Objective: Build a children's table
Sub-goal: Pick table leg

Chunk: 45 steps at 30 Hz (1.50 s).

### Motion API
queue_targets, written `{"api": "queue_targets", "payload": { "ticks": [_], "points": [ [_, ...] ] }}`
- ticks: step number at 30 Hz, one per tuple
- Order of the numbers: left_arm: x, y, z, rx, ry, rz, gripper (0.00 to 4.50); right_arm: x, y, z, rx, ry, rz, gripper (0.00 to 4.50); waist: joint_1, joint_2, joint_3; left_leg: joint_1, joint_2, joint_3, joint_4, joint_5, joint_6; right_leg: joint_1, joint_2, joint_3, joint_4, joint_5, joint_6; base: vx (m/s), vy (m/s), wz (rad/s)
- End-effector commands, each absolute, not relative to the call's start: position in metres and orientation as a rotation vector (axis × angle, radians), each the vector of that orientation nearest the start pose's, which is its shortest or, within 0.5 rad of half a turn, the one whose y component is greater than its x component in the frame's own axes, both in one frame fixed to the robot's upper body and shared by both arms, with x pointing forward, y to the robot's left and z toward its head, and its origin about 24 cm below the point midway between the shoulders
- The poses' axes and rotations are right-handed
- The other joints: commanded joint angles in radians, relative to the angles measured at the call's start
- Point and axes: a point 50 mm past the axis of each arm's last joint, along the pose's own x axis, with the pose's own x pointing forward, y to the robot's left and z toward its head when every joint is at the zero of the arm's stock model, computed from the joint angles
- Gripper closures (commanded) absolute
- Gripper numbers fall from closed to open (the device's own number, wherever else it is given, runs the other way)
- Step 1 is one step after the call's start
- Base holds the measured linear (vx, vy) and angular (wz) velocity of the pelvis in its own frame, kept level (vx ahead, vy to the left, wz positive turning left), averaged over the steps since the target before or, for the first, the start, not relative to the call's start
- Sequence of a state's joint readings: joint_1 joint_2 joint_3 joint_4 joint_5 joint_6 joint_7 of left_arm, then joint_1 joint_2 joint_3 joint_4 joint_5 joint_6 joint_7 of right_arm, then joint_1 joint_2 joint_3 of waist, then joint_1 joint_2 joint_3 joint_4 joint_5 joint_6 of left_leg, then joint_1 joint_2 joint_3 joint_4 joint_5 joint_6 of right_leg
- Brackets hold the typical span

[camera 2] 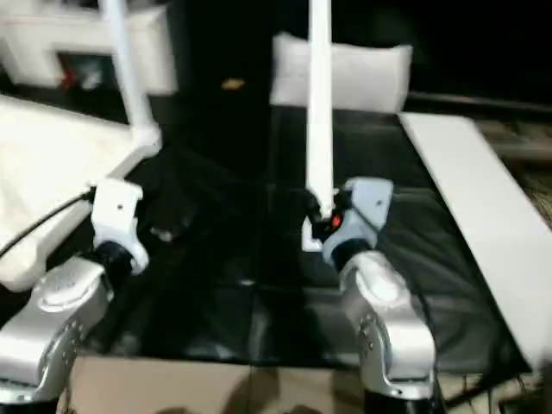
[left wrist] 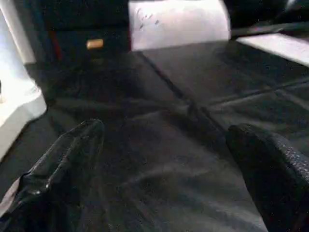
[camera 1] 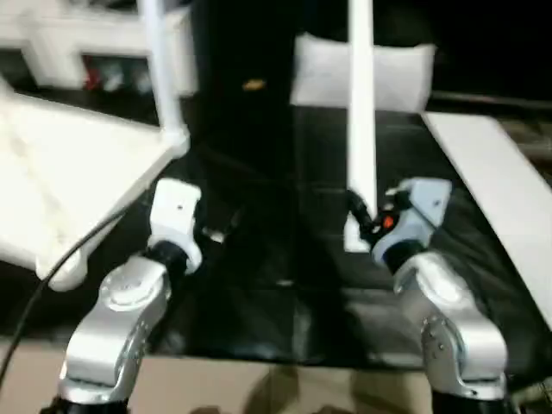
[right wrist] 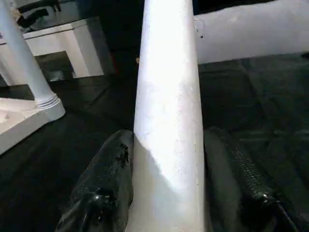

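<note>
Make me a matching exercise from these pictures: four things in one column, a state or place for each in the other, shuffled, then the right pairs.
Things:
1. left gripper
2. right gripper
3. tabletop
4. flat white board

States or places:
A. lies along the right side of the black mat
B. open, with nothing between its fingers
C. on the left, with one leg already standing in a corner socket
D. shut on a second leg, held upright

Pairs: 1-B, 2-D, 3-C, 4-A

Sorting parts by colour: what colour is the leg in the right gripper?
White, plain, unpatterned. The leg shows best in the right wrist view, between the right gripper fingers.
</note>
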<state>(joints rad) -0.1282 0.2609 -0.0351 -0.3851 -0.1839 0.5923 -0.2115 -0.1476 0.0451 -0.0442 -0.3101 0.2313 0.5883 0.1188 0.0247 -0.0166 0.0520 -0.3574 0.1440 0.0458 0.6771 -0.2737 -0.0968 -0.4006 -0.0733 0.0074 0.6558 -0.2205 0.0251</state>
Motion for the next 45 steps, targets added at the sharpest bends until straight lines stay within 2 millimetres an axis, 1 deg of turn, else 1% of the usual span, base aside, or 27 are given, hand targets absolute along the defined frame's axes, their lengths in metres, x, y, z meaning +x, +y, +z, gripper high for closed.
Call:
{"api": "queue_targets", "payload": {
  "ticks": [1, 2, 4, 5, 6, 7, 8, 9, 10, 12, 13, 15, 16, 18, 19, 20, 21, 22, 23, 25, 28, 32, 34, 37, 38, 42, 45],
  "points": [
    [0.262, 0.158, 0.109, 0.099, 0.119, -0.304, 0.0, 0.271, -0.115, 0.104, 0.274, 0.098, 0.295, 2.64, -0.049, 0.032, -0.06, 0.022, 0.075, -0.051, -0.179, -0.232, 0.104, 0.017, 0.038, -0.035, -0.029, -0.218, -0.165, -0.017, 0.265, 0.03],
    [0.262, 0.158, 0.11, 0.089, 0.118, -0.307, 0.0, 0.271, -0.112, 0.108, 0.287, 0.069, 0.326, 2.64, -0.043, 0.066, -0.06, 0.031, 0.069, -0.056, -0.177, -0.228, 0.098, 0.01, 0.036, -0.047, -0.007, -0.045, -0.158, -0.017, 0.265, 0.03],
    [0.262, 0.155, 0.113, 0.058, 0.112, -0.325, 0.0, 0.271, -0.109, 0.115, 0.297, 0.011, 0.362, 2.64, -0.045, 0.071, -0.052, 0.02, 0.074, -0.064, -0.174, -0.15, 0.062, 0.024, 0.023, -0.052, -0.022, 0.056, -0.141, -0.03, 0.213, 0.07],
    [0.263, 0.155, 0.114, 0.053, 0.112, -0.329, 0.0, 0.271, -0.108, 0.117, 0.292, -0.004, 0.379, 2.64, -0.039, 0.051, -0.052, 0.016, 0.06, -0.034, -0.157, -0.103, -0.008, 0.037, -0.001, -0.041, -0.061, 0.083, -0.139, -0.04, 0.18, 0.06],
    [0.263, 0.154, 0.114, 0.052, 0.112, -0.329, 0.0, 0.271, -0.108, 0.118, 0.287, -0.007, 0.387, 2.64, -0.037, 0.037, -0.049, 0.003, 0.046, -0.017, -0.158, -0.162, -0.044, 0.045, -0.013, -0.031, -0.08, 0.042, -0.126, -0.047, 0.12, 0.12],
    [0.266, 0.15, 0.117, 0.035, 0.11, -0.357, 0.0, 0.273, -0.108, 0.119, 0.298, -0.017, 0.406, 2.64, -0.034, 0.039, -0.046, -0.001, 0.041, -0.01, -0.159, -0.212, -0.06, 0.046, -0.021, -0.025, -0.086, -0.001, -0.122, -0.047, 0.058, 0.07],
    [0.267, 0.149, 0.118, 0.03, 0.11, -0.366, 0.0, 0.273, -0.108, 0.12, 0.302, -0.02, 0.411, 2.64, -0.029, 0.035, -0.042, -0.005, 0.034, -0.002, -0.164, -0.325, -0.083, 0.044, -0.031, -0.018, -0.099, -0.12, -0.108, -0.047, 0.058, 0.07],
    [0.27, 0.146, 0.121, 0.007, 0.103, -0.382, 0.0, 0.274, -0.107, 0.122, 0.317, -0.037, 0.452, 2.64, -0.027, 0.029, -0.04, -0.002, 0.032, 0.008, -0.161, -0.412, -0.081, 0.032, -0.038, -0.012, -0.114, -0.239, -0.091, 0.0, 0.0, 0.0],
    [0.273, 0.144, 0.124, -0.008, 0.098, -0.401, 0.0, 0.275, -0.106, 0.123, 0.326, -0.039, 0.473, 2.64, -0.026, 0.029, -0.038, -0.002, 0.033, 0.009, -0.162, -0.441, -0.08, 0.028, -0.042, -0.01, -0.118, -0.29, -0.088, 0.0, 0.0, 0.0],
    [0.275, 0.141, 0.127, -0.018, 0.091, -0.424, 0.0, 0.276, -0.107, 0.124, 0.334, -0.041, 0.478, 2.64, -0.026, 0.024, -0.041, -0.017, 0.034, 0.016, -0.162, -0.425, -0.07, 0.034, -0.053, -0.004, -0.126, -0.34, -0.086, 0.0, 0.0, 0.0],
    [0.278, 0.132, 0.136, -0.104, 0.074, -0.497, 0.0, 0.277, -0.106, 0.124, 0.382, 0.003, 0.545, 2.64, -0.025, 0.015, -0.049, -0.025, 0.031, 0.023, -0.16, -0.348, -0.054, 0.045, -0.055, -0.002, -0.122, -0.293, -0.088, -0.023, -0.05, -0.05],
    [0.278, 0.128, 0.14, -0.148, 0.065, -0.538, 0.0, 0.277, -0.105, 0.125, 0.418, 0.015, 0.586, 2.64, -0.019, 0.01, -0.054, -0.029, 0.03, 0.04, -0.155, -0.222, -0.023, 0.049, -0.052, -0.002, -0.117, -0.192, -0.112, -0.018, -0.055, -0.04],
    [0.279, 0.121, 0.149, -0.222, 0.042, -0.611, 0.0, 0.274, -0.104, 0.127, 0.48, 0.017, 0.674, 2.64, -0.017, 0.01, -0.052, -0.026, 0.033, 0.052, -0.153, -0.221, -0.011, 0.042, -0.05, -0.001, -0.118, -0.204, -0.135, 0.001, -0.07, 0.0],
    [0.28, 0.117, 0.156, -0.28, 0.027, -0.659, 0.0, 0.273, -0.105, 0.129, 0.513, 0.004, 0.714, 2.64, -0.015, 0.01, -0.053, -0.038, 0.036, 0.055, -0.153, -0.2, -0.011, 0.048, -0.052, -0.001, -0.116, -0.206, -0.142, 0.005, -0.07, -0.02],
    [0.28, 0.113, 0.16, -0.324, 0.017, -0.699, 0.0, 0.272, -0.107, 0.13, 0.534, -0.005, 0.737, 2.64, -0.013, 0.002, -0.058, -0.041, 0.035, 0.063, -0.147, -0.159, -0.006, 0.05, -0.051, 0.001, -0.114, -0.18, -0.142, 0.013, -0.06, -0.06],
    [0.28, 0.113, 0.16, -0.324, 0.017, -0.699, 0.0, 0.272, -0.107, 0.13, 0.534, -0.005, 0.737, 2.64, -0.009, 0.004, -0.064, -0.042, 0.036, 0.068, -0.145, -0.094, 0.003, 0.054, -0.05, 0.001, -0.108, -0.124, -0.147, 0.013, -0.06, -0.06],
    [0.28, 0.105, 0.173, -0.438, -0.018, -0.799, 0.0, 0.27, -0.108, 0.132, 0.587, -0.021, 0.799, 2.64, -0.008, 0.0, -0.065, -0.043, 0.037, 0.071, -0.144, -0.055, 0.011, 0.054, -0.048, 0.0, -0.107, -0.081, -0.15, 0.024, -0.053, -0.05],
    [0.28, 0.105, 0.173, -0.438, -0.018, -0.799, 0.0, 0.27, -0.108, 0.132, 0.587, -0.021, 0.799, 2.64, -0.003, 0.008, -0.069, -0.039, 0.035, 0.077, -0.137, 0.006, 0.017, 0.056, -0.045, 0.0, -0.097, -0.001, -0.178, 0.031, -0.051, -0.04],
    [0.28, 0.103, 0.178, -0.48, -0.026, -0.834, 0.0, 0.269, -0.108, 0.134, 0.618, -0.028, 0.832, 2.64, -0.002, 0.004, -0.067, -0.04, 0.036, 0.08, -0.136, 0.046, 0.028, 0.058, -0.04, -0.002, -0.095, 0.059, -0.196, 0.031, -0.051, -0.04],
    [0.28, 0.1, 0.183, -0.515, -0.034, -0.878, 0.0, 0.267, -0.109, 0.136, 0.639, -0.037, 0.855, 2.64, 0.002, 0.0, -0.065, -0.037, 0.037, 0.085, -0.138, 0.051, 0.041, 0.06, -0.036, -0.003, -0.097, 0.063, -0.204, 0.0, 0.0, 0.0],
    [0.284, 0.096, 0.188, -0.556, -0.033, -0.921, 0.0, 0.264, -0.109, 0.138, 0.658, -0.047, 0.901, 2.64, 0.01, 0.004, -0.062, -0.026, 0.043, 0.089, -0.141, 0.009, 0.039, 0.057, -0.035, 0.0, -0.104, -0.023, -0.204, 0.0, 0.0, 0.0],
    [0.286, 0.095, 0.189, -0.576, -0.014, -0.935, 0.0, 0.261, -0.108, 0.14, 0.659, -0.048, 0.94, 2.64, 0.017, 0.008, -0.06, -0.021, 0.047, 0.091, -0.146, -0.027, 0.014, 0.053, -0.031, -0.001, -0.108, -0.075, -0.191, 0.0, 0.0, 0.0],
    [0.289, 0.094, 0.186, -0.585, 0.034, -0.956, 0.18, 0.257, -0.105, 0.141, 0.625, -0.059, 0.98, 2.64, 0.022, 0.016, -0.059, -0.018, 0.047, 0.09, -0.148, -0.058, 0.002, 0.05, -0.031, 0.0, -0.112, -0.118, -0.175, 0.0, 0.0, 0.0],
    [0.289, 0.094, 0.187, -0.56, -0.011, -0.964, 0.29, 0.257, -0.103, 0.142, 0.567, -0.079, 0.977, 2.64, 0.023, 0.012, -0.058, -0.021, 0.05, 0.09, -0.153, -0.092, -0.007, 0.049, -0.033, -0.001, -0.119, -0.179, -0.157, 0.0, 0.0, 0.0],
    [0.289, 0.094, 0.188, -0.543, -0.033, -0.973, 0.37, 0.257, -0.103, 0.142, 0.552, -0.085, 0.975, 2.64, 0.023, 0.015, -0.057, -0.02, 0.052, 0.089, -0.154, -0.11, -0.013, 0.046, -0.034, 0.0, -0.123, -0.205, -0.15, 0.0, 0.0, 0.0],
    [0.288, 0.095, 0.188, -0.441, -0.086, -0.992, 0.37, 0.257, -0.1, 0.142, 0.515, -0.099, 0.985, 2.64, 0.021, 0.018, -0.058, -0.023, 0.054, 0.088, -0.158, -0.125, -0.023, 0.044, -0.033, 0.001, -0.121, -0.208, -0.135, 0.0, 0.0, 0.0],
    [0.288, 0.095, 0.188, -0.448, -0.083, -0.993, 0.37, 0.256, -0.099, 0.139, 0.48, -0.095, 0.99, 2.64, 0.022, 0.018, -0.059, -0.022, 0.054, 0.089, -0.155, -0.108, -0.03, 0.046, -0.032, 0.001, -0.117, -0.168, -0.149, 0.0, 0.0, 0.0]
  ]
}}
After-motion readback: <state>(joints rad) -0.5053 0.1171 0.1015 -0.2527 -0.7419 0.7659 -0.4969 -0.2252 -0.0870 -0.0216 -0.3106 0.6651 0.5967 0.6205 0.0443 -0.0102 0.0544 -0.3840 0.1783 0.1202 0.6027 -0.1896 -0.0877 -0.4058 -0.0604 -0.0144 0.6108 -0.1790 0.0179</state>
